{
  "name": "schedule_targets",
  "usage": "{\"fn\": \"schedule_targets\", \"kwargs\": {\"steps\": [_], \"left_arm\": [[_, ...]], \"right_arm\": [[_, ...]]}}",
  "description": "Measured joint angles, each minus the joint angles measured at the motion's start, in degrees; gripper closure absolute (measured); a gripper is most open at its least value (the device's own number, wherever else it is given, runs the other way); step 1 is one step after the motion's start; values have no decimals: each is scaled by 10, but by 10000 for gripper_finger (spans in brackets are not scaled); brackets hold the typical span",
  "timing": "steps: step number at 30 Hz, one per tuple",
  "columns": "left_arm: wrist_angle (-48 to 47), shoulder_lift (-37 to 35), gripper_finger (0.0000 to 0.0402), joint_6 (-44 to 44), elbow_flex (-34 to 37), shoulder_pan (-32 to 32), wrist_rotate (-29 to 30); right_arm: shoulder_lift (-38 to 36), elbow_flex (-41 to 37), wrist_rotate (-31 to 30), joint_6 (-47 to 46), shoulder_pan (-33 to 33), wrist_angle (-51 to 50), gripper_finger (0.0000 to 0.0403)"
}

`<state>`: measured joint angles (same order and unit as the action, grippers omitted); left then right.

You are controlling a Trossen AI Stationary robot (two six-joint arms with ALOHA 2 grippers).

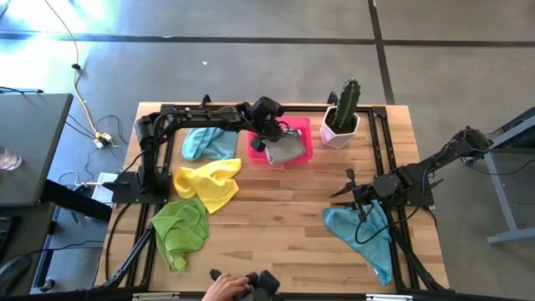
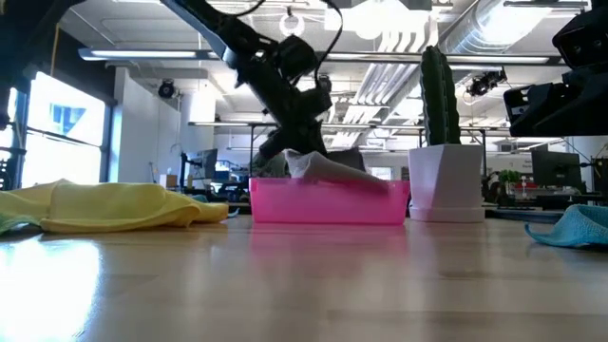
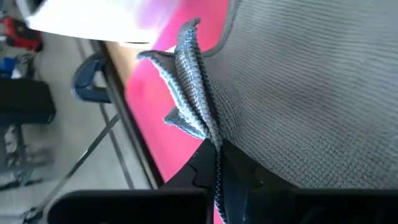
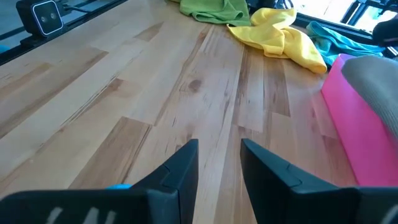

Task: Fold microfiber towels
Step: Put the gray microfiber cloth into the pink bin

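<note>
A grey towel (image 1: 286, 150) lies in the pink tray (image 1: 305, 125) at the table's far middle. My left gripper (image 1: 269, 138) reaches over the tray's left part and is shut on that towel (image 3: 298, 81). At the table's right side my right gripper (image 1: 347, 188) is open with nothing between its fingers (image 4: 219, 162), just beside a light blue towel (image 1: 364, 230). Another light blue towel (image 1: 207, 142), a yellow towel (image 1: 209, 182) and a lime green towel (image 1: 180, 226) lie crumpled flat on the table's left half. My left gripper pinches a bunched edge of the grey towel (image 3: 208, 124) between its two fingers, with several layers gathered together. The fingers slant down from the table's left side. The held edge stands up slightly (image 2: 299, 163) while the rest of the towel rests in the pink tray (image 2: 323, 204).
A cactus in a white pot (image 1: 341, 117) stands right of the tray at the far edge. A person's hand (image 1: 226, 287) shows at the table's near edge. Bare wood lies across the middle of the table (image 1: 284, 209).
</note>
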<state>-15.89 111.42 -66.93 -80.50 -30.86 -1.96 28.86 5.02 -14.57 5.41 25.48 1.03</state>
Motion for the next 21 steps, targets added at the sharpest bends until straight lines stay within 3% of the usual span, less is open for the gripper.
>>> {"fn": "schedule_targets", "kwargs": {"steps": [12,21], "left_arm": [[21,24,397,-74,0,-44,-55],[28,24,340,-73,0,-45,-64]], "right_arm": [[0,0,0,0,0,0,289],[0,0,0,0,0,0,289]]}}
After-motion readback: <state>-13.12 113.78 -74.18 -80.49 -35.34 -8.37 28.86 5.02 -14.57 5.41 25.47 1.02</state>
